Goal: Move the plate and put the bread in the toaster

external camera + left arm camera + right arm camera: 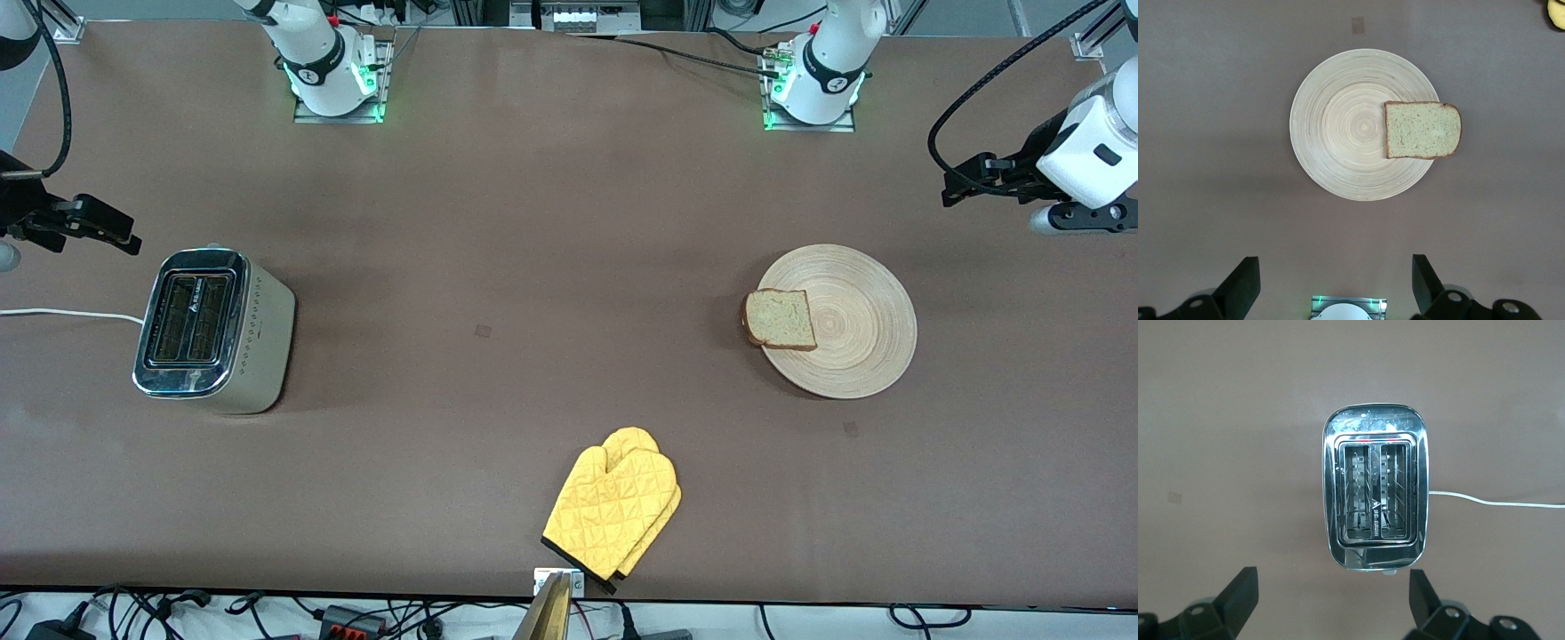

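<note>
The bread [781, 320] lies flat on the plate [853, 342], overhanging the rim on the side facing the toaster [213, 331], which stands well apart at the right arm's end of the table, both slots empty. The left gripper [1335, 283] hangs high over the table at the plate's end, jaws spread wide on nothing. The right gripper [1331, 600] hangs over the toaster's end, jaws equally wide. A yellow oven mitt [613, 511] sits nearest the front camera.
</note>
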`<action>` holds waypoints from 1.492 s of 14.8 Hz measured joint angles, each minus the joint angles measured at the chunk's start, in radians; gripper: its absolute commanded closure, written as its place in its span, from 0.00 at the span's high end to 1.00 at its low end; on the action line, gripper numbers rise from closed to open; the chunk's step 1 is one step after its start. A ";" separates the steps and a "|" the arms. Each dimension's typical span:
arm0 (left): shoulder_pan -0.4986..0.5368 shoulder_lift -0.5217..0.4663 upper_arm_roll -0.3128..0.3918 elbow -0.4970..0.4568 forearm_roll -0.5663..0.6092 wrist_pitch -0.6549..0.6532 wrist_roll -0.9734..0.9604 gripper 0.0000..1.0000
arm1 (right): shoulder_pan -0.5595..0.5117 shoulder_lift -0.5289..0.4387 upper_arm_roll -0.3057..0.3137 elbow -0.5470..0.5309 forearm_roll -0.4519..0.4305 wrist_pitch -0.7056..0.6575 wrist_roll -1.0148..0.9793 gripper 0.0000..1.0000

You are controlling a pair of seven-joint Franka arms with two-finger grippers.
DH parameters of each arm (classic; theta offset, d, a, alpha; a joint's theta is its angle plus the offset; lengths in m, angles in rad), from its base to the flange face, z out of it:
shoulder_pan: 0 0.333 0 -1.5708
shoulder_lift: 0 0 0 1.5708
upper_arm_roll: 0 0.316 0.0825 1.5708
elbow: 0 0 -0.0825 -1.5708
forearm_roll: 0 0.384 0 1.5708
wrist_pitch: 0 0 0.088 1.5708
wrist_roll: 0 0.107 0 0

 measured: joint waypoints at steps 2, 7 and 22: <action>0.000 0.000 0.000 0.000 0.000 0.000 0.000 1.00 | 0.000 0.000 0.000 0.000 0.000 0.000 0.000 1.00; 0.000 0.000 0.000 0.000 0.000 0.000 0.000 1.00 | 0.000 0.000 0.000 0.000 0.000 0.000 0.000 1.00; 0.147 0.245 0.020 -0.015 -0.213 0.101 0.259 1.00 | 0.000 -0.001 0.001 0.000 0.000 0.000 -0.013 1.00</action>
